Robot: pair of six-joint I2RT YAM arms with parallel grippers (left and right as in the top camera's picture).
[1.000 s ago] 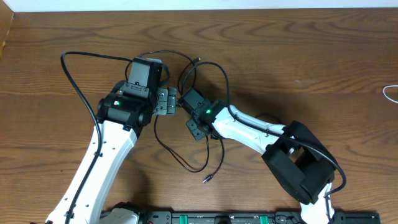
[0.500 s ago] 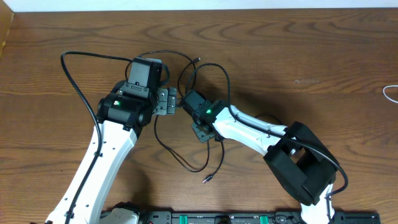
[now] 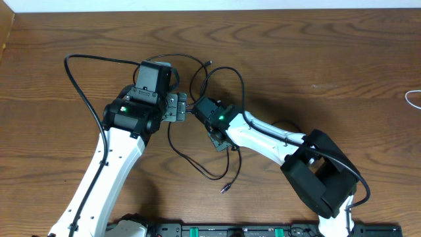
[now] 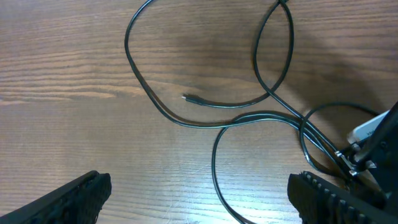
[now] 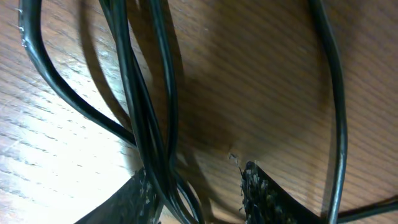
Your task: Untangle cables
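Thin black cables [image 3: 227, 79] lie looped and crossed on the wooden table between my two arms. One plug end [image 3: 225, 189] lies near the front and another [image 3: 209, 63] at the back. My left gripper [image 3: 179, 106] is wide open well above the wood; one black cable [image 4: 214, 174] runs between its fingers [image 4: 78, 198] untouched, beside a loose plug [image 4: 189, 98]. My right gripper [image 3: 195, 110] faces it closely. Its jaws are partly closed around a bundle of black cables [image 5: 146, 112] that lies against one finger [image 5: 142, 198], with bare wood showing before the other. A white cable [image 3: 414, 99] peeks in at the right edge.
The left arm's own thicker black cable [image 3: 77, 72] arcs over the table at the back left. The right arm [image 3: 316, 171] stretches across the front right. A black rail [image 3: 250, 230] lines the front edge. The right gripper's body [image 4: 376, 134] shows at the right of the left wrist view.
The right gripper's jaws have narrowed around the cable bundle and it has shifted slightly. The front cable loop and its plug have slid a little to the right. The left arm is still.
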